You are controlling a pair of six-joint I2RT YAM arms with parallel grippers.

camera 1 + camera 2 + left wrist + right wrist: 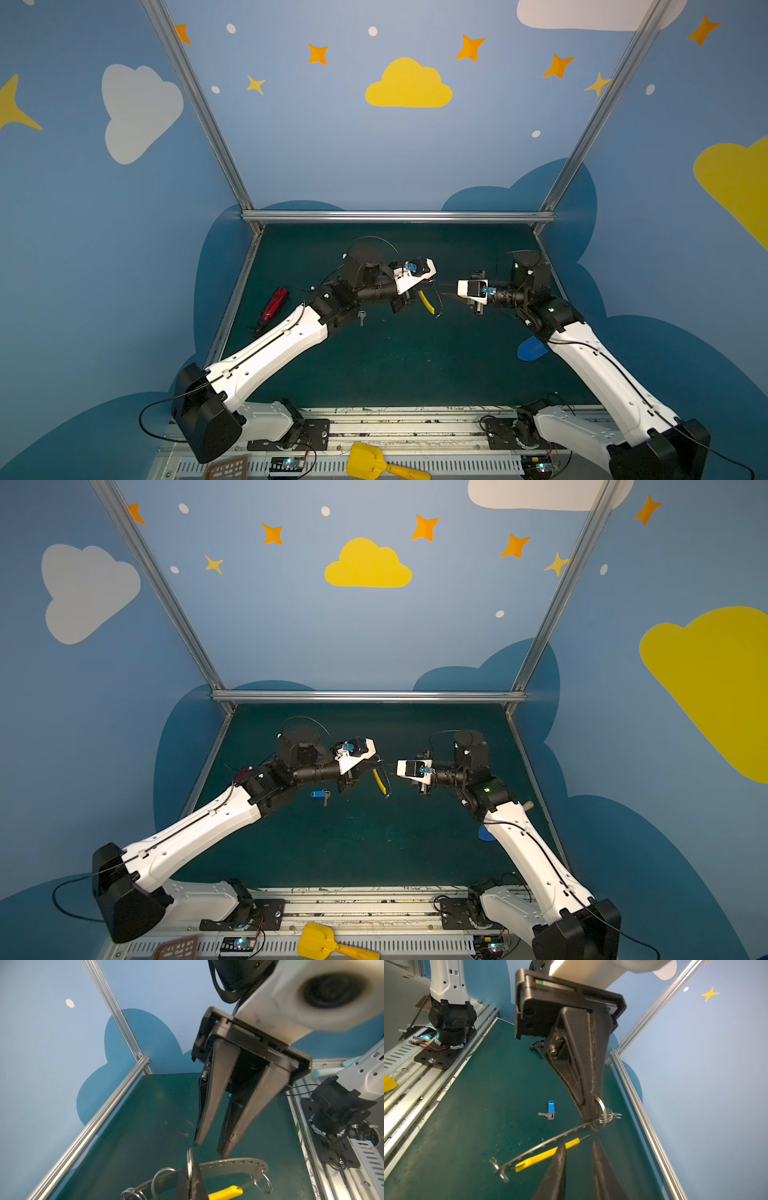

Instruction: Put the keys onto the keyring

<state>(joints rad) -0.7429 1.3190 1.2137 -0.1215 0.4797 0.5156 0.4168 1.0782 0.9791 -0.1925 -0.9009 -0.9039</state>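
**A:** Where are the keys?

**B:** The keys lie flat on the green tabletop, the silver key and its blue tag joined together. In a top view they sit just beside the left arm's wrist. They are to the left of both tools and a little nearer the front edge.

**A:** Does either tool touch them?

**B:** No. Both tools are up off the tabletop and well apart from the keys.

**A:** And the keyring?

**B:** The keyring is held up in the air between the two tools, its yellow section running alongside the grey studded band. The left tool is pressed together on a small metal loop threaded on that band, pinching it.

**A:** What about the right one?

**B:** The right tool faces the left one with its fingers spread, a clear gap between them. Its tips are just beside the grey band, close to the pinched loop. I cannot tell whether they touch the band.
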